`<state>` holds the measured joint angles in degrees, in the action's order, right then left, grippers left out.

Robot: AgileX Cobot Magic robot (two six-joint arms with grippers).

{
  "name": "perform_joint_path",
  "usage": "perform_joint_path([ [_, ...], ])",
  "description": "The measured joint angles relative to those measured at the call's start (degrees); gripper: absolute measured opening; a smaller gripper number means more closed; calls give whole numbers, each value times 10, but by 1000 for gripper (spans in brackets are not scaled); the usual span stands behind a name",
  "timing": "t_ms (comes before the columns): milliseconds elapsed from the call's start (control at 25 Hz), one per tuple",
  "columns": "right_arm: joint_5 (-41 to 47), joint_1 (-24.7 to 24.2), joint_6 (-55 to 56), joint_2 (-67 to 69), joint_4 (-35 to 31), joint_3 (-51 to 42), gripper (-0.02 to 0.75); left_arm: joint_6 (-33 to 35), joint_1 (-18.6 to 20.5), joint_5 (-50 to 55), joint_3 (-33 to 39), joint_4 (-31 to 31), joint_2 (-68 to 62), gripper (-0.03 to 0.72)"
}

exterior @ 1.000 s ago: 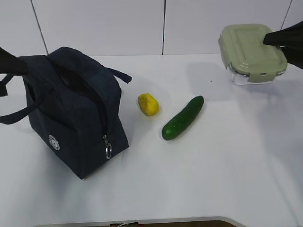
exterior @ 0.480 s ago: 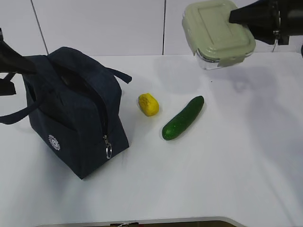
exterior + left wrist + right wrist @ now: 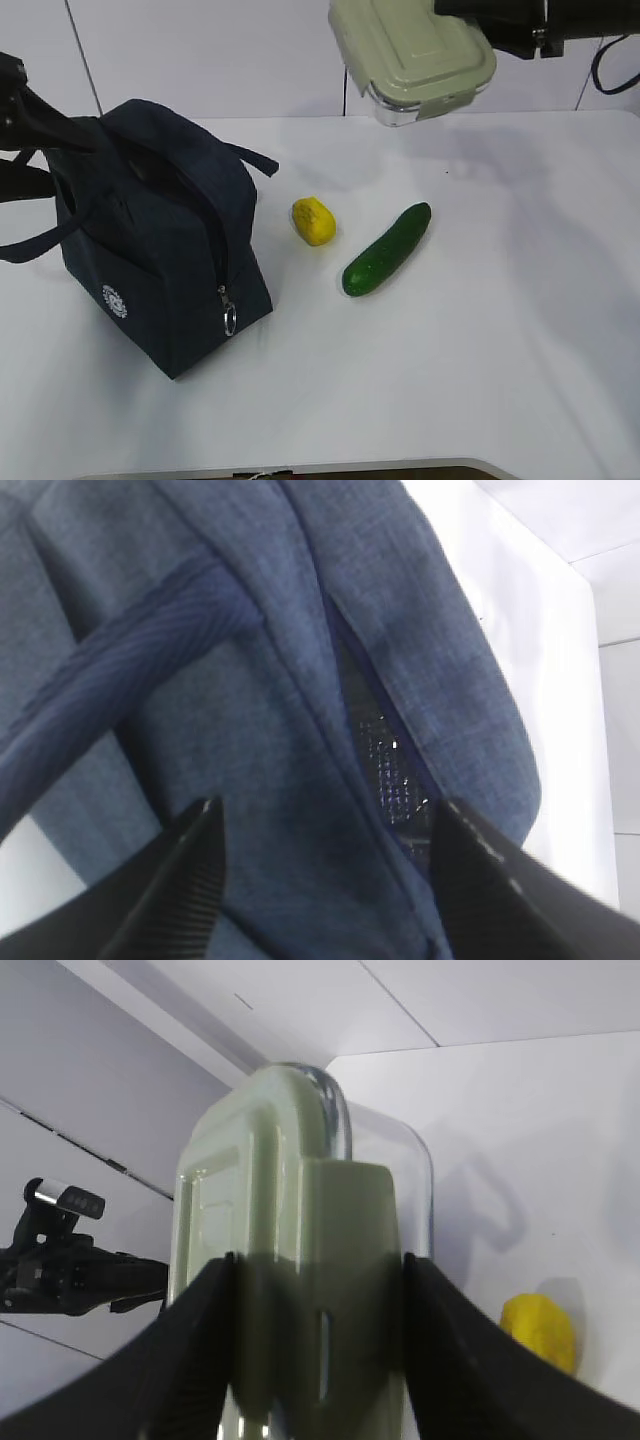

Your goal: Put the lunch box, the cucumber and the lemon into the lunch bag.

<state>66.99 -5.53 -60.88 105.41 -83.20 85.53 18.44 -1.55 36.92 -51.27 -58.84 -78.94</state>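
Right hand point(image 3: 318, 1355) holds lunch box point(image 3: 410, 50) tilted.

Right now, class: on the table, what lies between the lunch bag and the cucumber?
In the exterior view, the lemon lies between the lunch bag and the cucumber, touching neither.

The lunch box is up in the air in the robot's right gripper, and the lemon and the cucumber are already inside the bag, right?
Not quite. The lunch box is in the air, held by the right gripper, but the lemon and the cucumber are not in the lunch bag. The exterior view shows both lying on the table beside it.
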Motion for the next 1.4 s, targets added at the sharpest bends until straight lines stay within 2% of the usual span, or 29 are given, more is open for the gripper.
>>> perform_joint_path([
  [400,1,50,1,0,-4,0,377,17,0,-25,0,-11,-6,471],
  [880,3,82,1,0,-17,0,377,27,0,-25,0,-34,-37,463],
  [1000,3,88,1,0,-18,0,377,43,0,-25,0,-55,-38,414],
  [1200,-1,103,-2,0,-28,0,377,61,0,-25,-1,-67,-46,272],
  [1400,-19,119,-8,0,-34,0,377,67,0,-23,-1,-82,-49,231],
])
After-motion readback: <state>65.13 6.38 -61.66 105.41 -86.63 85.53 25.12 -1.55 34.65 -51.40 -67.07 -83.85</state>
